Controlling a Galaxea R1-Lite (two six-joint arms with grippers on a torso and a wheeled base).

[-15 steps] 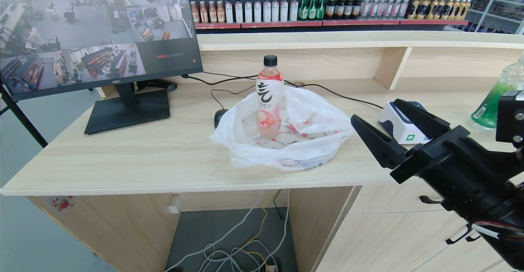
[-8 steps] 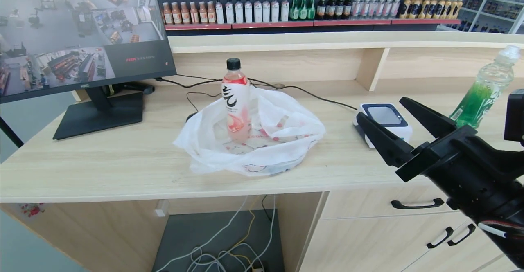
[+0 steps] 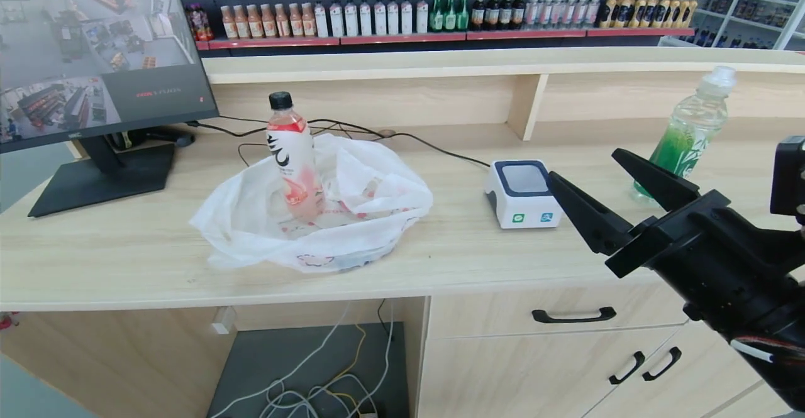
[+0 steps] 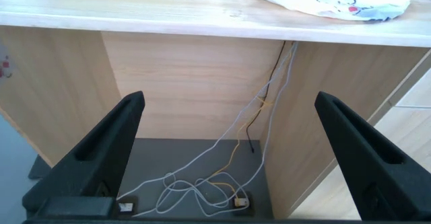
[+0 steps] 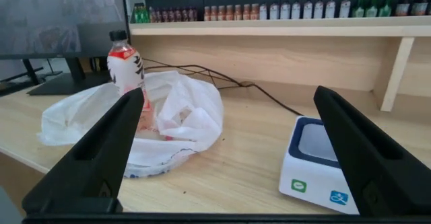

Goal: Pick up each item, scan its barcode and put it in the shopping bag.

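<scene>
**One bottle bagged, one waiting**

The counter [image 3: 126, 261] carries everything. The shopping bag [image 3: 251, 229] lies slumped open near its front edge, an easy drop-in, with the pink bottle [image 3: 292, 160] upright inside. The right arm [image 3: 723, 267] hangs off the front edge, jaws spread wide and empty. The left jaws are spread too, below the counter. The green bottle [image 3: 685, 132] stands upright beyond the right arm — likely next. The bare counter around the scanner [image 3: 522, 195] leaves room to move.

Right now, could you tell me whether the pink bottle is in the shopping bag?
In: the pink bottle stands upright inside the shopping bag, whose white plastic bunches around its base.
</scene>
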